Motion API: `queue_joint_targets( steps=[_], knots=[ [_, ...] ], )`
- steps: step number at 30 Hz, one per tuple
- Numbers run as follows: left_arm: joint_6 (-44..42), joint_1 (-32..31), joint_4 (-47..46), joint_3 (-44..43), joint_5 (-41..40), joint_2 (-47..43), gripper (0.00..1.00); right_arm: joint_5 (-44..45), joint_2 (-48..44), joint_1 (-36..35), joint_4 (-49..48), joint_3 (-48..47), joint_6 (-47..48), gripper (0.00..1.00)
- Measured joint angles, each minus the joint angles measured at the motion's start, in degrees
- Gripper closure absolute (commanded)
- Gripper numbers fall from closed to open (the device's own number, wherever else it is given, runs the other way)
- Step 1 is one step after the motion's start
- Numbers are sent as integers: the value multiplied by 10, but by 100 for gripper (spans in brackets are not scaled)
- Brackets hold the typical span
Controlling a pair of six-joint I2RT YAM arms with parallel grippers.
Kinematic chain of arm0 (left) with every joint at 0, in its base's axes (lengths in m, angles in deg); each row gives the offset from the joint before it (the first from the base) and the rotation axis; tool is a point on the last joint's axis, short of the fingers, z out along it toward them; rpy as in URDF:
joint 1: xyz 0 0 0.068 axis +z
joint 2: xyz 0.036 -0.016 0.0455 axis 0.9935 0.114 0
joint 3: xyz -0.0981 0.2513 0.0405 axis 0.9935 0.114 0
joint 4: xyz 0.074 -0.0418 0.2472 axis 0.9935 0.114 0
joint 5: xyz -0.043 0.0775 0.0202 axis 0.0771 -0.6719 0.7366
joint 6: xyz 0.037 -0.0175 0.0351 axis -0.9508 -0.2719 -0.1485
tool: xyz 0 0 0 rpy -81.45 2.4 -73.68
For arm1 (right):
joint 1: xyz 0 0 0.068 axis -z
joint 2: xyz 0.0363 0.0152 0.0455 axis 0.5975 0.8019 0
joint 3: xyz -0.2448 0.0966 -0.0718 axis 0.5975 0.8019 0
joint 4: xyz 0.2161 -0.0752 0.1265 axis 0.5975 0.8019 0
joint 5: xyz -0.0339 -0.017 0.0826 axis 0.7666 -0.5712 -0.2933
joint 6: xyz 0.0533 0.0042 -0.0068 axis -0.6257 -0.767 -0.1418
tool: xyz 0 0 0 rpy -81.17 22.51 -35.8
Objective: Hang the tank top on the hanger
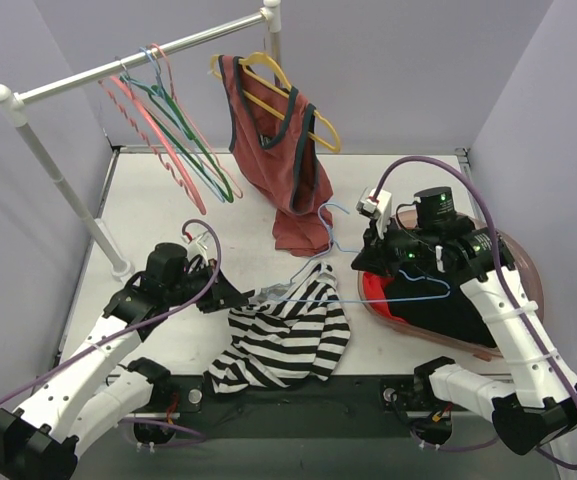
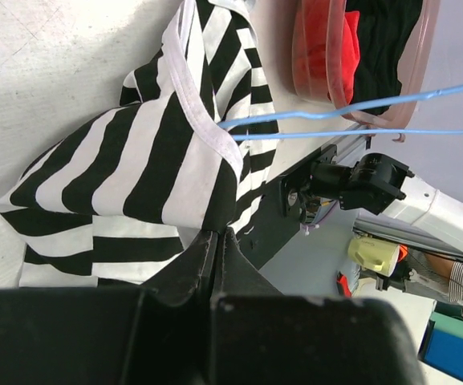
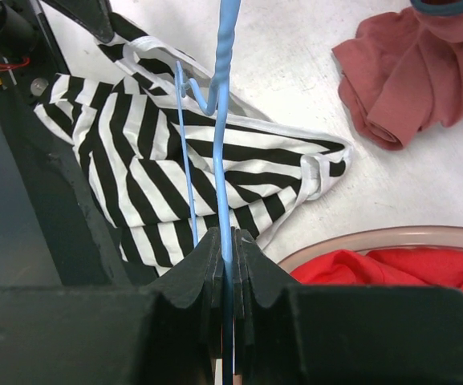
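"Black fingers of the right gripper (image 3: pixel 227 241): what are they doing?"

"They are pressed together on the hanger (image 3: pixel 221 96), a thin light-blue wire that runs out from between them toward the tank top (image 3: pixel 175 168)."

"Does the wire reach the cloth?"

"Yes. In the left wrist view two blue wires disappear under the white-bound edge of the striped fabric."

"And the left gripper (image 2: pixel 217 241)?"

"Closed as well, pinching a fold of the tank top's black-and-white fabric (the cloth bunches right at the fingertips)."

"Where does the tank top lie?"

"Crumpled on the white table (image 1: pixel 168 200), at the near edge between the two arms. From it the hanger stretches to the right, over a pink basin (image 3: pixel 359 236)."

"What is in the basin?"

"A red garment (image 1: pixel 373 290) and a black garment (image 1: pixel 458 310). The basin sits on the table's right side, under the right arm."

"Anything further back?"

"A rust-red top (image 1: pixel 278 150) hangs on a yellow hanger (image 1: pixel 328 135) from a white rail (image 1: pixel 98 70), its hem resting on the table. Several spare hangers (image 1: pixel 168 130), pink, green and blue, hang to its left."
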Motion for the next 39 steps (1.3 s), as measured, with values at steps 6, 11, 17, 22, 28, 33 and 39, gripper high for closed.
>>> queue_joint_targets(
  steps=[6,11,17,22,28,33,39],
  knots=[
    [4,0,3,-7,8,0,100,-8,5,-13,-2,0,6,100],
    [4,0,13,-24,16,0,100,-9,24,-42,-19,0,30,100],
    [-2,0,29,-50,33,-3,100,-46,63,-80,-50,0,61,100],
    [-21,0,61,-65,40,-4,98,-81,88,-113,-56,-8,75,100],
    [-37,1,79,-83,74,-2,77,-108,92,-132,-82,-20,53,100],
    [-40,1,75,-119,122,0,43,-136,99,-134,-149,-20,-28,100],
    [-112,2,123,-225,143,-6,25,-161,103,-130,-237,-9,-114,100]
  ],
)
